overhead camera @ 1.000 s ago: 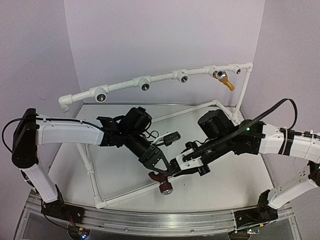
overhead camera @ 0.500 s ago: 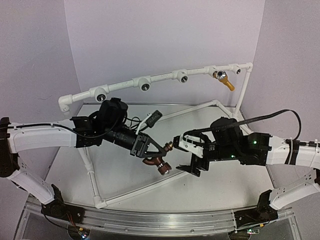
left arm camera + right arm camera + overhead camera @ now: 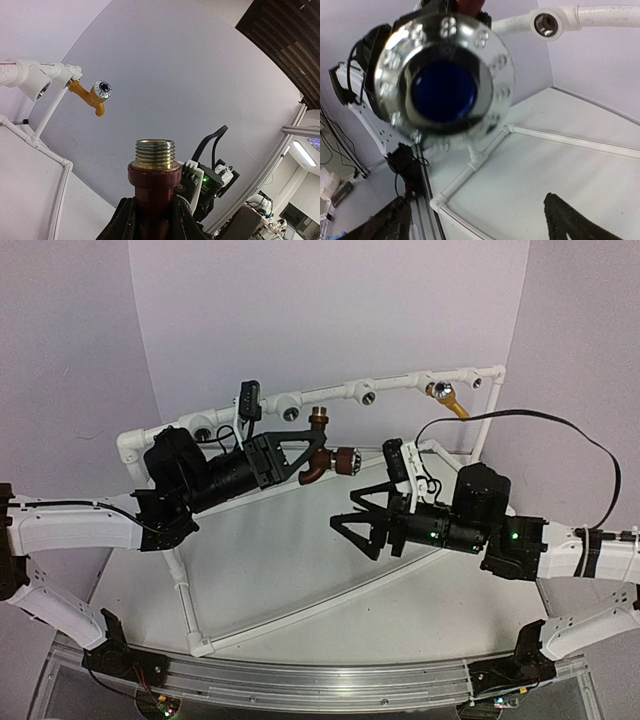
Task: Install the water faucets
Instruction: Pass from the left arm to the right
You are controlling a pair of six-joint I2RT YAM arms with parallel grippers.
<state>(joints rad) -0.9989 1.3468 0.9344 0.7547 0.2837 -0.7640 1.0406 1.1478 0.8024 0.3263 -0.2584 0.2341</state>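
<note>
Raised since a second ago from low over the table to pipe height: reddish-brown faucet [image 3: 318, 464], brass thread upward, clamped in left gripper [image 3: 306, 453]. Right gripper [image 3: 345, 512] spread wide, empty, close beside. Yellow-orange faucet [image 3: 447, 398] seated on white pipe rail [image 3: 330, 395].

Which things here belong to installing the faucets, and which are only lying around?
Job: reddish-brown faucet in left gripper; yellow faucet, already mounted; white pipe sockets; open right gripper.
Not the job: black cable; metal rail at the near edge.

Two faucets: reddish-brown faucet [image 3: 315, 465], yellow-orange faucet [image 3: 450, 402]. One pipe frame [image 3: 335, 394].
</note>
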